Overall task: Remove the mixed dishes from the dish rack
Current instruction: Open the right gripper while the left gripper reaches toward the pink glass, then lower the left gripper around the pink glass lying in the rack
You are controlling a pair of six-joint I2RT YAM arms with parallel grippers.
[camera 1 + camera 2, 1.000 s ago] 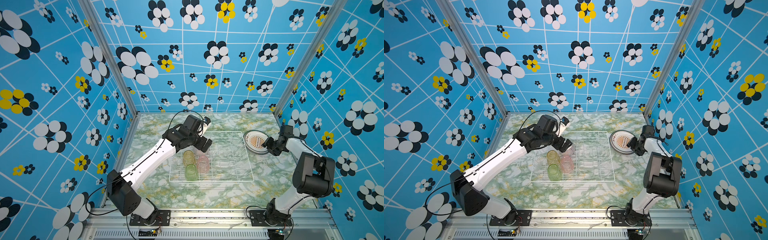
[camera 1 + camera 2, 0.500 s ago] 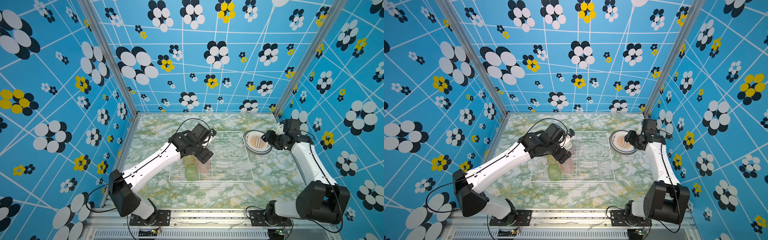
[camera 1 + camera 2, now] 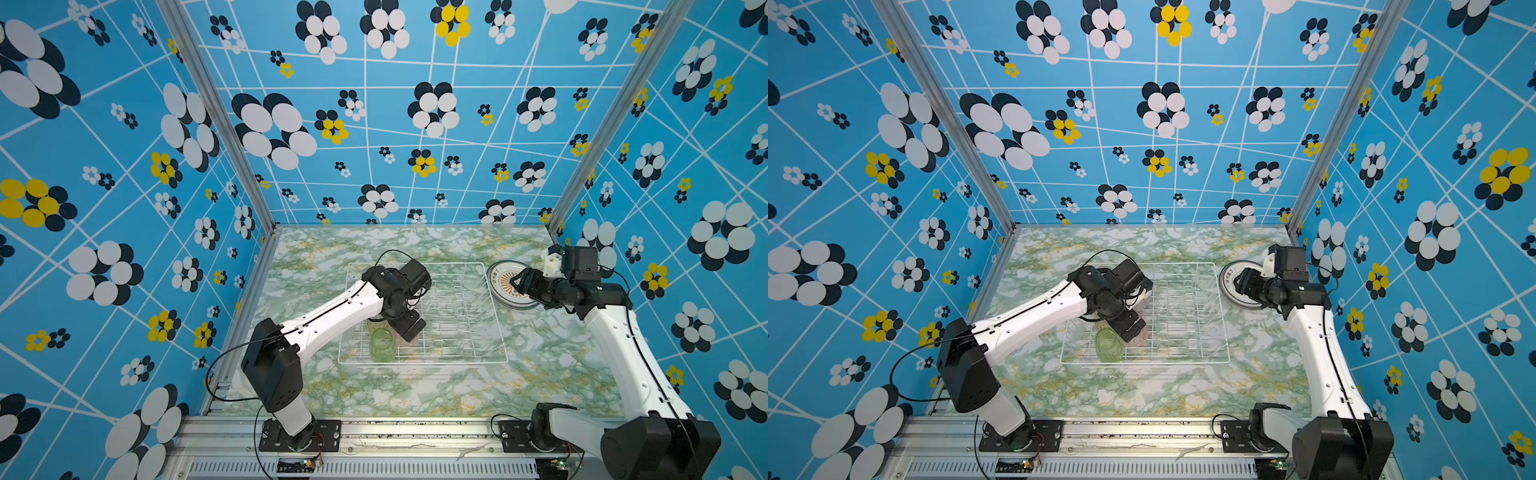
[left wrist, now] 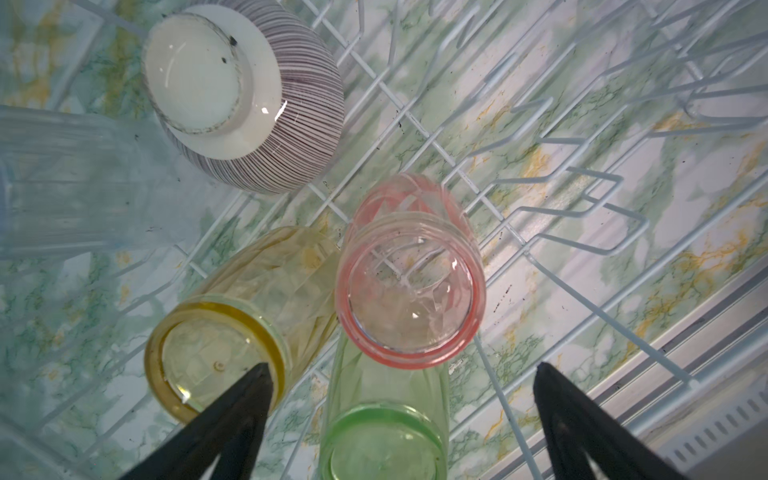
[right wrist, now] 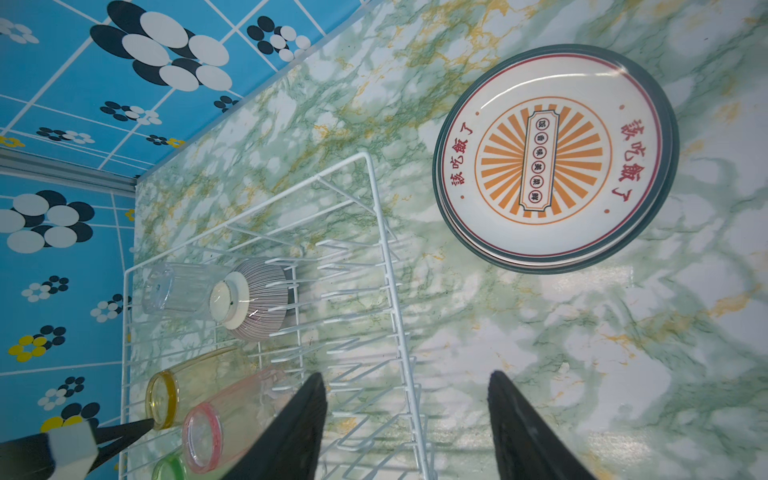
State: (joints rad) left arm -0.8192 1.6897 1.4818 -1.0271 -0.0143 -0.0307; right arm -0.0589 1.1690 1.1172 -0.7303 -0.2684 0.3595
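The white wire dish rack (image 3: 457,263) (image 3: 1183,263) holds several dishes at its left end. In the left wrist view a pink tumbler (image 4: 411,286), an amber tumbler (image 4: 232,332), a green tumbler (image 4: 382,436) and a clear tumbler (image 4: 62,183) stand upside down. A striped bowl (image 4: 249,95) sits upside down beside them. My left gripper (image 4: 401,370) (image 3: 409,328) hangs open just above the pink and green tumblers, touching nothing. Stacked printed plates (image 5: 552,158) (image 3: 500,282) lie on the table right of the rack. My right gripper (image 5: 406,375) (image 3: 517,282) is open and empty above them.
The rack's upright prongs (image 4: 582,245) fill its middle and right part with nothing in them. Marble-patterned table (image 3: 415,386) surrounds the rack. Patterned blue walls (image 3: 124,208) close in the left, back and right sides. A metal rail (image 3: 395,432) runs along the front.
My left gripper came down and toward the front of the rack, over the tumblers. My right arm lifted away from the plates, and its jaws spread a little wider.
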